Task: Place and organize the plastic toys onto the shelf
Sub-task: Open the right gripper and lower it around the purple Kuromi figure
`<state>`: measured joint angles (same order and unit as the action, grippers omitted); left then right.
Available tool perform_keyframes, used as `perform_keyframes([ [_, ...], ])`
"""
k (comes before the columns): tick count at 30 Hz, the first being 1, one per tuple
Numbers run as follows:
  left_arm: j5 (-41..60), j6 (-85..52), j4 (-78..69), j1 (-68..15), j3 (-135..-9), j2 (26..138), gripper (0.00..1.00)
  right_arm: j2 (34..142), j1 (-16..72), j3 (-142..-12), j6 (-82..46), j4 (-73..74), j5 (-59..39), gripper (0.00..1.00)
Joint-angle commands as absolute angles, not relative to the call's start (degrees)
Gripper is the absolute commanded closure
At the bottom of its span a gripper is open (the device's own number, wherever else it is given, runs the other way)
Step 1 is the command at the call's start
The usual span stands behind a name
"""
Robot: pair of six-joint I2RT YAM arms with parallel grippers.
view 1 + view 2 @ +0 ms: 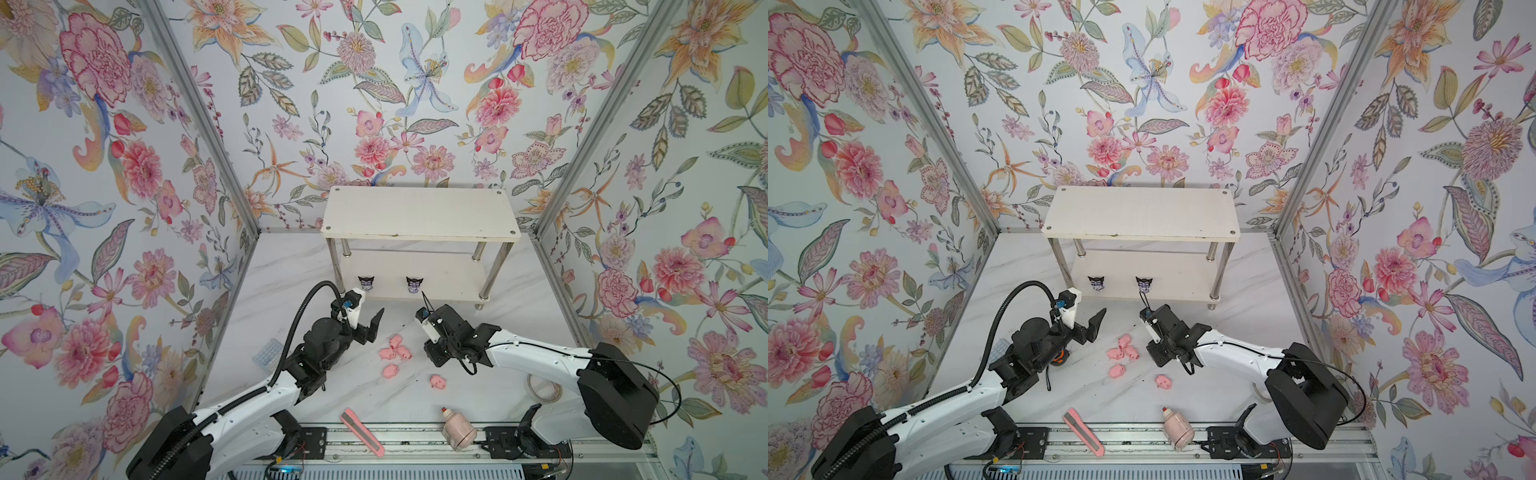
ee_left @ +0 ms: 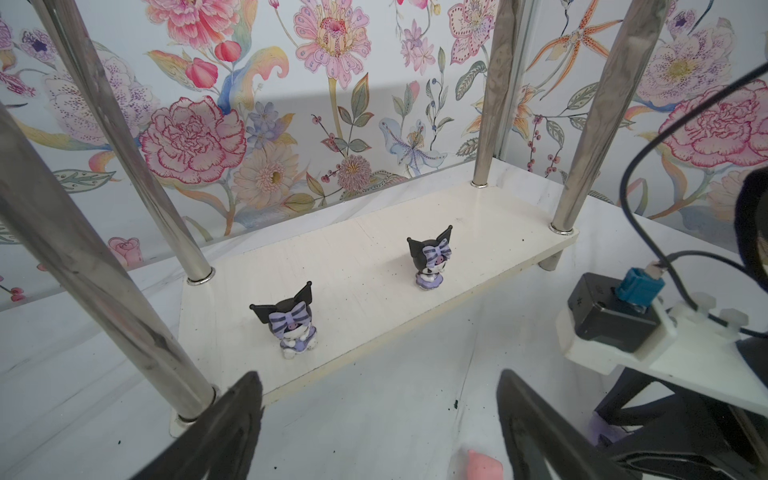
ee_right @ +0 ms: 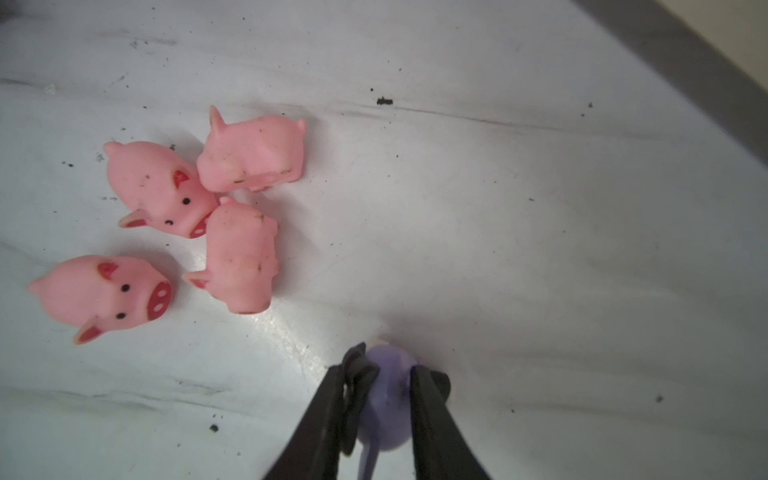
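- Both top views: high at the near edge, angled down over desk and shelf (near twins).
- Left wrist: low, close, facing the shelf's lower board.
- Right wrist: straight down, close over pink pigs, shared with top views.

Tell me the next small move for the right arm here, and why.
Probably lift straight up a little. The right claw has its fingers against both sides of a purple figure on the table near the pigs. Two matching figures already stand on the shelf's lower board, so raising this one starts its trip there.
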<state>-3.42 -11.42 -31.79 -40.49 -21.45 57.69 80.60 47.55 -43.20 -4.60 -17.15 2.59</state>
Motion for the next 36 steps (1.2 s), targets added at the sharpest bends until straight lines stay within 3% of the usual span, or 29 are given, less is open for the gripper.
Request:
perform_keyframes([
  [1, -3.60, -12.19, -33.27, -39.73, -19.81, 57.04, 0.11, 75.27, 47.38, -44.46, 0.31, -17.24, 7.09, 0.73],
  [6, -2.55, -12.31, -34.40, -39.57, -19.59, 57.60, 0.11, 69.25, 45.55, -42.52, 8.32, -13.01, 9.58, 0.86],
  [9, -2.11, -12.13, -34.42, -39.44, -19.58, 57.55, 0.11, 67.21, 44.65, -41.95, 7.86, -13.14, 9.81, 0.87],
  [12, -2.14, -11.88, -34.29, -39.40, -19.23, 56.92, 0.11, 65.93, 44.85, -41.32, 4.22, -14.22, 7.80, 0.85],
  [17, -2.46, -11.60, -34.38, -39.02, -18.59, 55.69, 0.11, 69.99, 45.16, -44.68, -10.29, -23.48, 3.03, 1.00],
  [21, -2.33, -11.69, -34.80, -38.87, -18.19, 55.33, 0.11, 73.47, 49.16, -42.90, -17.13, -21.24, -2.70, 1.00],
  [27, -1.91, -12.07, -34.67, -38.80, -17.93, 55.05, 0.11, 79.51, 53.91, -41.23, -20.84, -18.07, -1.28, 1.00],
  [36, -2.64, -11.78, -33.88, -38.48, -17.51, 53.68, 0.11, 80.60, 48.91, -38.46, -25.20, -18.88, 0.15, 1.00],
])
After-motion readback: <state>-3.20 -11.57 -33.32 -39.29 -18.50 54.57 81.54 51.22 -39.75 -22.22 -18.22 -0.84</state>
